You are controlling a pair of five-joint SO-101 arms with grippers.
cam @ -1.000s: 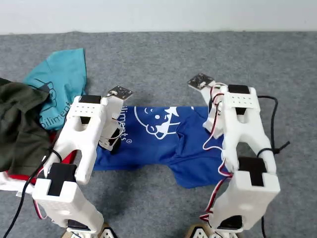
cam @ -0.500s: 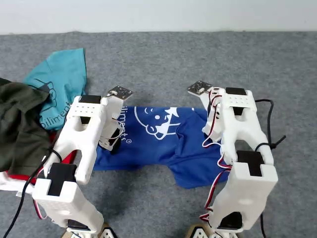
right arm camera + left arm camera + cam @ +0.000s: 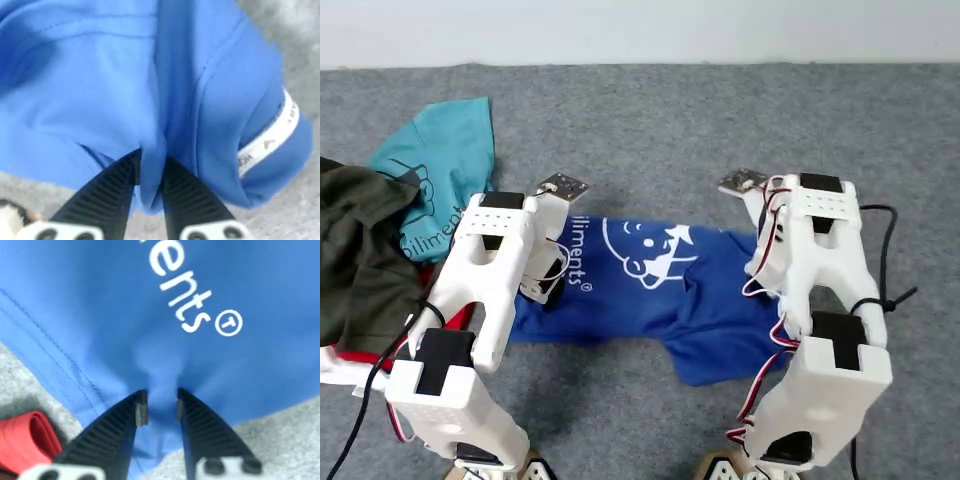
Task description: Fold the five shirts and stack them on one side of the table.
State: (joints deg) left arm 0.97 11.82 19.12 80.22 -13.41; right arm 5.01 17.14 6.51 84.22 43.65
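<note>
Two arms: the left arm (image 3: 485,275) and the right arm (image 3: 820,265) are standing side by side at the near edge of the table (image 3: 650,120), both leaning forward over the blue shirt (image 3: 650,295).
Blue shirt: it is lying across the middle of the table between the arms, print side up, with white lettering and a white cartoon drawing showing. It is lying rumpled rather than flat, and one lobe of cloth is bulging toward the near edge beside the right arm.
Left gripper (image 3: 156,410): its jaws are standing partly open and are resting on the blue shirt. The tips are sitting just past the end of the white lettering, close to the stitched edge of the cloth.
Right gripper (image 3: 150,169): its jaws are drawn close together and are clamping a fold of the blue shirt, with cloth bunching between the tips. A strip of white tape (image 3: 270,135) on the shirt is curving past nearby.
Teal shirt (image 3: 445,155): it is lying at the far left of the table, close to the blue shirt.
Dark green shirt (image 3: 355,250): it is lying heaped at the left edge, overlapping the teal shirt.
Red cloth (image 3: 27,432): it is lying on the table just beside the blue shirt's edge, near the left gripper.
White cloth (image 3: 335,365): it is peeking out at the near left edge, beside the left arm's base.
Table surface: grey carpet-like material is covering it.
</note>
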